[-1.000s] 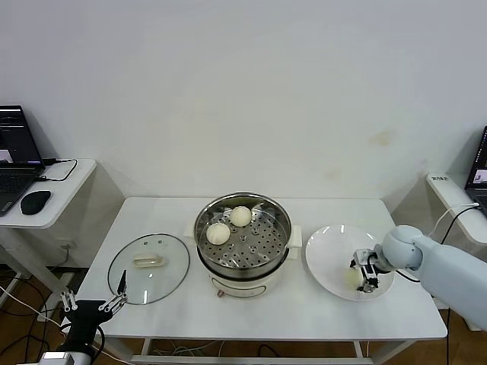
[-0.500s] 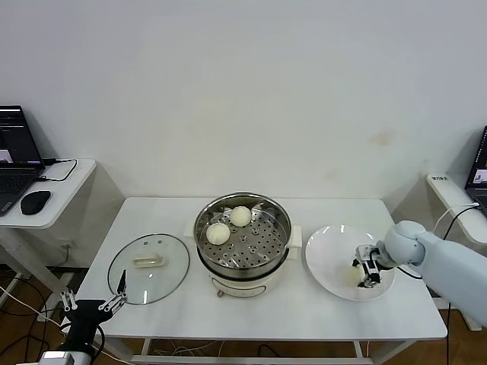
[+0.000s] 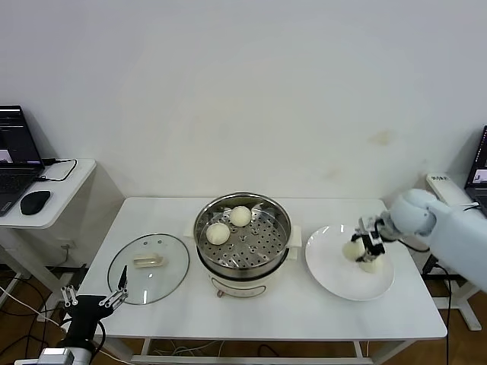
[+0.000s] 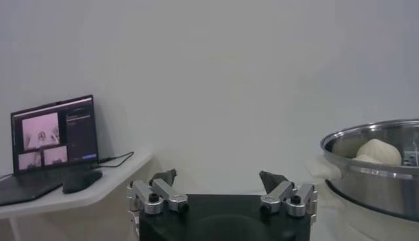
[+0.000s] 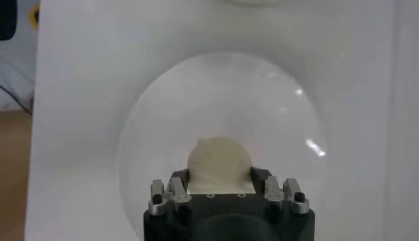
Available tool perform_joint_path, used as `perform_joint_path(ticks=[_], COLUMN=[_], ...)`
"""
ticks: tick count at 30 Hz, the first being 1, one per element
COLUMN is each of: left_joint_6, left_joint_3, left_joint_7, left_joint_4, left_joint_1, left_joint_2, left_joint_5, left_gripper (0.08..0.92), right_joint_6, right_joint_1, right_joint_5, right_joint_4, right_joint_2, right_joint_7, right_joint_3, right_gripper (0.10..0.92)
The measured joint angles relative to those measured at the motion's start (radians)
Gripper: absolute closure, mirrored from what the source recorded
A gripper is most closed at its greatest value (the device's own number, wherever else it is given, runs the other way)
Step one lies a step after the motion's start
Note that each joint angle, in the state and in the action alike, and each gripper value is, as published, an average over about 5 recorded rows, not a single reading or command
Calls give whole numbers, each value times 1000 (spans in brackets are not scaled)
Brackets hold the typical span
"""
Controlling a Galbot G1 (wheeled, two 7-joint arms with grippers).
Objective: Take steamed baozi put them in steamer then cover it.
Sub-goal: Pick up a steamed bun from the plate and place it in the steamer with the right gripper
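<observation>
White wall, white table [image 3: 251, 312]: two steamed baozi [image 3: 229, 224] already sit on the perforated tray of the steamer [image 3: 242, 237]. Our right gripper [image 3: 364, 247] pinches a third bun [image 5: 218, 162] above the white plate [image 3: 335, 274], where another bun [image 3: 370, 265] appears to lie beneath it. We judge the job near halfway, with the cover [image 3: 149, 268] lying flat left of the pot. Our left gripper [image 4: 221, 188] hangs spread above the table's front-left corner.

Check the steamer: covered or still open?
Open. The steamer has no lid: its perforated tray and two baozi show, and the cover lies flat on the table beside it.
</observation>
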Motion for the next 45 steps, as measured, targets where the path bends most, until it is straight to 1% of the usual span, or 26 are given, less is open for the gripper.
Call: perform_joint_path(ticks=[11,22,33,45], left_joint_6=[-1,-2,-4,-4], left_joint_3=[-6,-20,-38,-38], left_joint_7=[0,-1,-2,-3], left_joint_4=[2,1,-5,-4], left_joint_1=[-1,2,9,3], left_joint_2=[5,-11,-23,-35], left_joint_5=[-6,-9,-17,-19], left_gripper=[177,177,177,177], right_joint_6=[2,44,165,310], right_joint_1=[289,374,357,314], right_joint_5=[129,202,183,100], right_joint_4=[11,31,-11,-29], right_joint_2=[141,339,519,597], right_joint_7=[4,38,33,8], right_joint_3=[-162,-274,-349,-393], right_gripper=[431,431,424,423])
